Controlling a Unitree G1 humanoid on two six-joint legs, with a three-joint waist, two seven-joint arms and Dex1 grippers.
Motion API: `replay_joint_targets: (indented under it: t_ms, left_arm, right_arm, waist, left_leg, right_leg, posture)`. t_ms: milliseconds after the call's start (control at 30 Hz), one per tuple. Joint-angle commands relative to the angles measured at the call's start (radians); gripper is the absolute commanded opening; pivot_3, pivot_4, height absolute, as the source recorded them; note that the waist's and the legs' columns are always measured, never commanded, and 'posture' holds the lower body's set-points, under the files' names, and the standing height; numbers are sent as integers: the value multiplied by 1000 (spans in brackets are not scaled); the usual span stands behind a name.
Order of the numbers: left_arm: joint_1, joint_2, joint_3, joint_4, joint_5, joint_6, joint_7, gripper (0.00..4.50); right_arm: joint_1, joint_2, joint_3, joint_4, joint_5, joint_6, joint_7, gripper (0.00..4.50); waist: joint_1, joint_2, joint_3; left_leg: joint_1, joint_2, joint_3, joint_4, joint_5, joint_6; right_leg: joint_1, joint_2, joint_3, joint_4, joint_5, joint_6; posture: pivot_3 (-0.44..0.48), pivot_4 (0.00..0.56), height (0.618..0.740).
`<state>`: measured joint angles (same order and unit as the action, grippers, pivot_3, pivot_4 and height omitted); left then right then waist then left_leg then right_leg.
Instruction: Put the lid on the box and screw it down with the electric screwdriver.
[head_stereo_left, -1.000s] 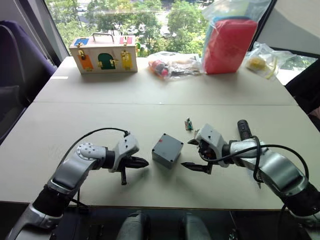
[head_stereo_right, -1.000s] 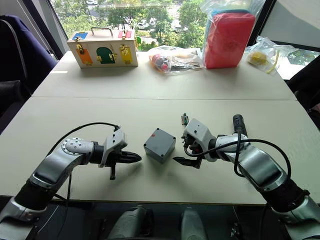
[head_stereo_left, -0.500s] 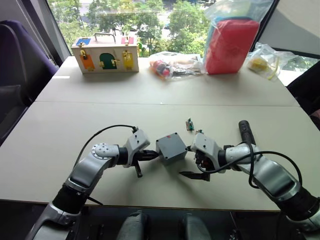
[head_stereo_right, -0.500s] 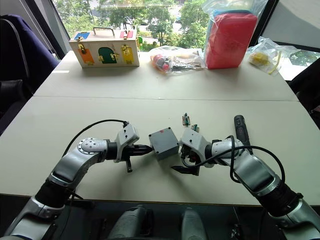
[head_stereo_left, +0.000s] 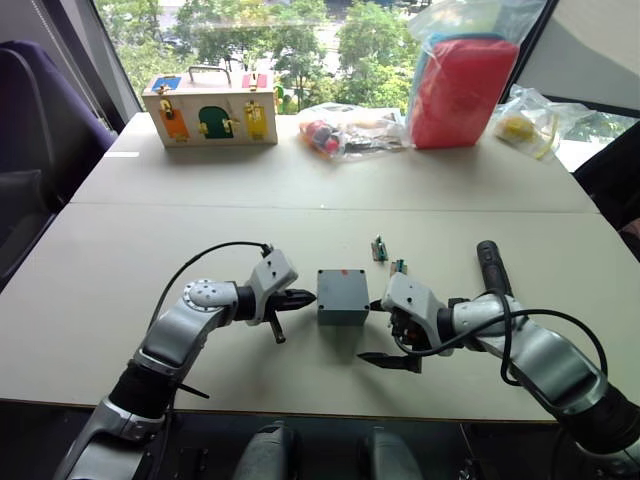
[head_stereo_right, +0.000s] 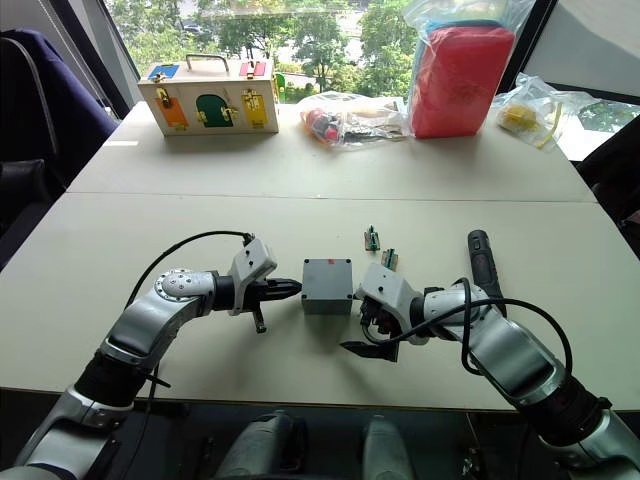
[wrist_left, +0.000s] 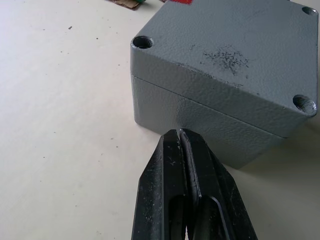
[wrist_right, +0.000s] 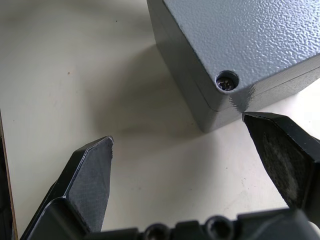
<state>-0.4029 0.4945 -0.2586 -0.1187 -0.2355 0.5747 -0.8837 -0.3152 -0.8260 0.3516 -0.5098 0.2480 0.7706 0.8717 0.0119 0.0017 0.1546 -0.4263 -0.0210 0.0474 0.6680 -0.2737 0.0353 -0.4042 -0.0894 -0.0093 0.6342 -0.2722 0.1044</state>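
Beige tabletop (head_stereo_left: 150, 240) by a window. I see the small grey square plastic box (head_stereo_left: 343, 296), flat grey lid (wrist_left: 240, 45) seated on top, at centre near me. Left gripper (head_stereo_left: 307, 297), fingers pressed together and empty, tips at its left wall. Right gripper (wrist_right: 192, 160) spread wide, empty, at the box's near right corner. Dark pen-shaped electric screwdriver (head_stereo_left: 491, 264) lies further right.

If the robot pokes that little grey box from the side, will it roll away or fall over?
Probably neither. The box has flat sides and sits squat on the table, so it should slide or turn, not roll. It looks like hard plastic with a grainy skin, so likely stiff and not very slippery. The left end effector, shut, sits beside it.
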Motion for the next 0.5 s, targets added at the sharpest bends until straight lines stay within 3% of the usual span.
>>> replay_joint_targets:
  t_ms: [33, 267, 300, 400, 500]
  left_arm:
    - [-16, -8, 17, -19, -13, -14, -2, 0]
    - [7, 28, 37, -45, -19, -3, -15, 0]
    - [15, 49, 40, -59, -26, 8, -32, 0]
    - [71, 232, 67, -94, -64, 22, -188, 0]
    - [28, 276, 112, -39, -83, 13, -200, 0]
  right_arm:
    - [-5, -3, -18, -44, 4, -12, 12, 4461]
    - [34, -41, -118, -87, 63, 38, 25, 4461]
    - [43, -43, -157, -101, 94, 62, 30, 4461]
    - [-3, -11, -390, -73, 281, 188, 41, 4461]
    - [-85, 50, -482, 6, 341, 227, -22, 4461]
  waist:
    - [0, 0, 0]
    - [1, 0, 0]
    - [0, 0, 0]
    - [-16, -1, 0]
    - [-22, 0, 0]
  left_leg:
    - [0, 0, 0, 0, 0, 0]
    - [0, 0, 0, 0, 0, -1]
    - [0, 0, 0, 0, 0, 0]
    - [0, 1, 0, 0, 0, 0]
    - [1, 1, -1, -2, 1, -2]
  right_leg:
    - [0, 0, 0, 0, 0, 0]
    - [0, 0, 0, 0, 0, 0]
    - [0, 0, 0, 0, 0, 0]
    - [0, 0, 0, 0, 0, 0]
    - [0, 0, 0, 0, 0, 0]
  posture:
    - [0, 150, 740]
    - [0, 150, 740]
    - [0, 150, 740]
    - [0, 150, 740]
    - [0, 150, 740]
